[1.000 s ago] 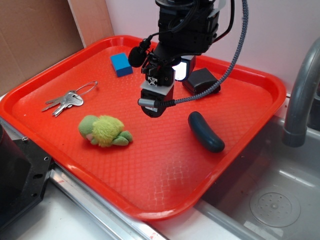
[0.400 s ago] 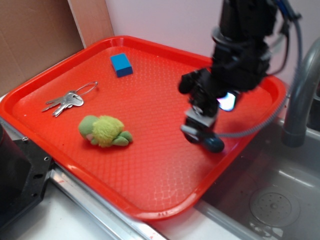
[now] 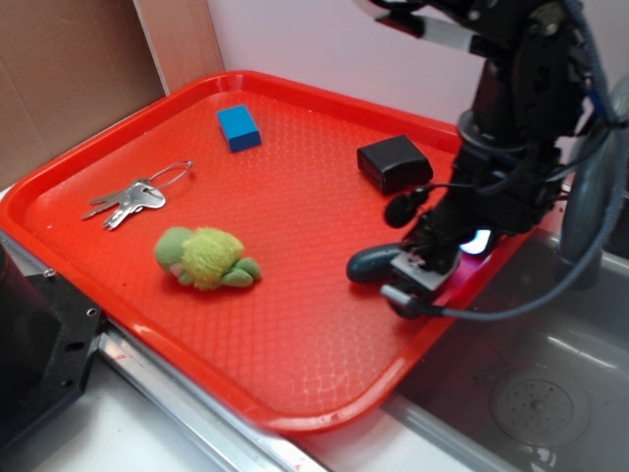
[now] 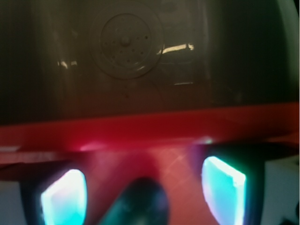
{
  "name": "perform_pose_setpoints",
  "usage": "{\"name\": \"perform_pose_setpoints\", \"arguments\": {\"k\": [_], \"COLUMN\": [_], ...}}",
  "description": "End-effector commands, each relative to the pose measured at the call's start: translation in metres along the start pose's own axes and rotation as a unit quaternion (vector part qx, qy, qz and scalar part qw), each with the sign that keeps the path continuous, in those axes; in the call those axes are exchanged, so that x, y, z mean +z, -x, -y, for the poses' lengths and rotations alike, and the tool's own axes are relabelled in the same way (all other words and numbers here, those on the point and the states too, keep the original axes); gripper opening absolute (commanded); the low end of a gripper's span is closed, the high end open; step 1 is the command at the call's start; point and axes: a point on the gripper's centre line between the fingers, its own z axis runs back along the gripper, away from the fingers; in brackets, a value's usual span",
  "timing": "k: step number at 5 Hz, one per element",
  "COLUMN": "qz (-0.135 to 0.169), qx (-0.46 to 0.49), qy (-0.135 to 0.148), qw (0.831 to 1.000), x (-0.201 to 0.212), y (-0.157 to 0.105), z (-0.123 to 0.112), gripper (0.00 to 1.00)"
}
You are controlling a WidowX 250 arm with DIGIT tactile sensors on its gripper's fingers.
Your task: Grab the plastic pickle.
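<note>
The plastic pickle [image 3: 368, 264] lies on the red tray [image 3: 295, 324] near its right rim. Only its dark teal left end shows in the exterior view, and the rest is hidden under the arm. My gripper [image 3: 409, 277] is down over it. In the wrist view the pickle's rounded end [image 4: 138, 204] sits between the two glowing pads [image 4: 63, 199], with tray showing on both sides. The gripper [image 4: 143, 194] is open and neither pad touches the pickle.
A black block [image 3: 393, 162] sits just behind the gripper. A blue block [image 3: 238, 127], keys [image 3: 133, 197] and a yellow-green plush toy [image 3: 204, 258] lie to the left. A steel sink [image 3: 536, 393] and grey faucet [image 3: 590, 197] border the tray's right rim.
The arm swung from the tray's middle to its right side and came down over the pickle. The black block is now uncovered. The pickle's visible end now points left.
</note>
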Motion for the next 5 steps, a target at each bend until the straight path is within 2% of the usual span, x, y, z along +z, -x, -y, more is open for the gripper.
{"name": "perform_pose_setpoints", "arguments": {"k": [1,2,5], "qz": [-0.002,0.008,-0.011], "qx": [0.024,0.027,0.017], "qy": [0.046,0.044,0.038], "qw": [0.999,0.999,0.999], "x": [-0.029,-0.032,-0.029], "y": [0.042,0.038,0.032], "z": [0.033,0.035,0.036], "gripper": [1.00,0.00,0.00]}}
